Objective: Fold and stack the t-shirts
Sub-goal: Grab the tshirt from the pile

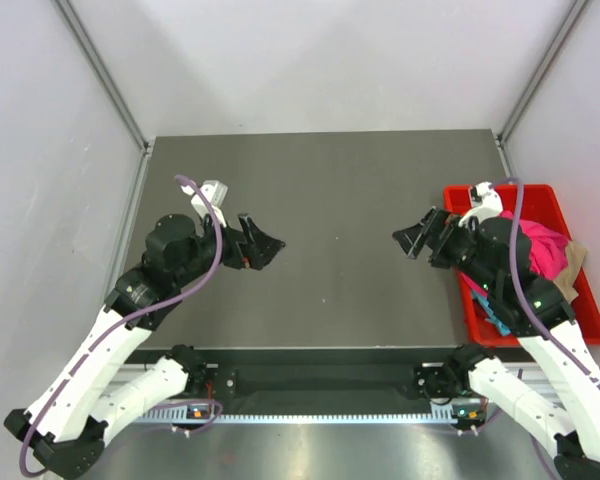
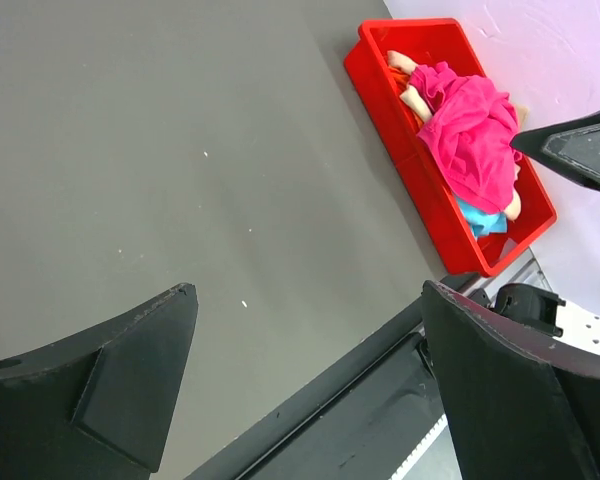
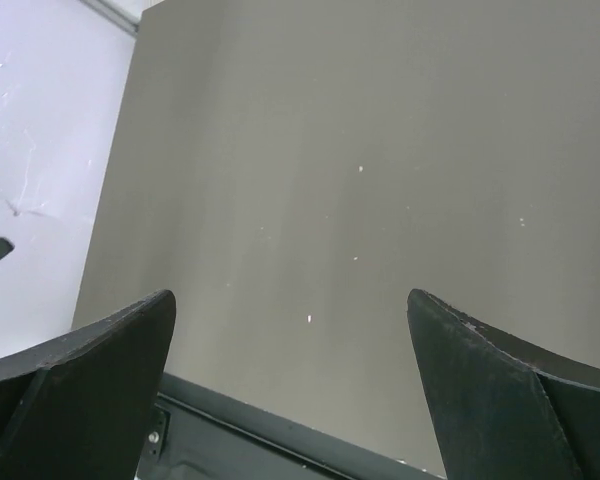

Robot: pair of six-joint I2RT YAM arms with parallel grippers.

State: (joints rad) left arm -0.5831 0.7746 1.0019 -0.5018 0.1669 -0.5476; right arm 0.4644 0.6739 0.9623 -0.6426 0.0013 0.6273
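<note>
Left hand [image 1: 265,241] and right hand [image 1: 412,238] spread wide, empty, above the table [image 1: 330,190].

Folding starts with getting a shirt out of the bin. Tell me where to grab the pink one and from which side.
Pinch a raised fold on top of the pink t-shirt, coming straight down. It lies bunched uppermost on the pile, and the walls of the red bin block a sideways approach. The open right gripper, beside the bin, is probably best placed.

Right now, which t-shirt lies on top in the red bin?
The magenta-pink t-shirt: it covers the pile; the tan t-shirt and turquoise t-shirt only peek out beneath it.
</note>
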